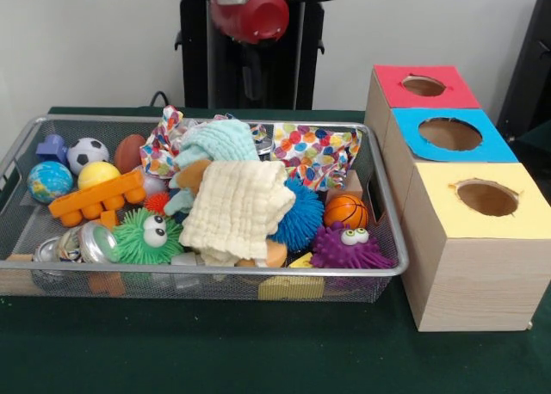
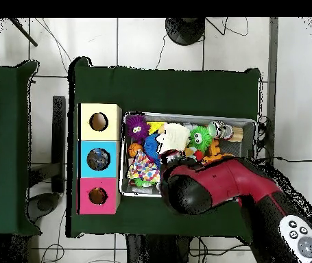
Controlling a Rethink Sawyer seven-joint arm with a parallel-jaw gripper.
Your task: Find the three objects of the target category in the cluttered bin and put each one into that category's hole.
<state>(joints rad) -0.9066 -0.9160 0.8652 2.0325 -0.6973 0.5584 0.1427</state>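
Observation:
The wire mesh bin [image 1: 392, 239] sits on the green table, full of toys; it also shows in the overhead view [image 2: 251, 123]. A cream cloth [image 1: 237, 209] lies over the middle. A tan-brown furry bit [image 1: 195, 174] pokes out beside it under a teal cloth [image 1: 217, 144]; the plush animals are otherwise hidden. The red-topped box's hole [image 1: 424, 86] is at the far right, farthest of the three boxes; overhead it shows too [image 2: 97, 196]. The red arm [image 1: 251, 15] hangs at the top, behind the bin; overhead it [image 2: 213, 185] covers the bin's far edge. The gripper is above the table.
Blue-topped box [image 1: 450, 134] and yellow-topped box [image 1: 486, 198] stand beside the red one. In the bin: green spiky ball [image 1: 148, 235], purple spiky ball [image 1: 349, 246], blue spiky ball [image 1: 301, 213], small basketball [image 1: 346, 211], orange block [image 1: 99, 196], soccer ball [image 1: 87, 153], dotted cloth [image 1: 314, 153].

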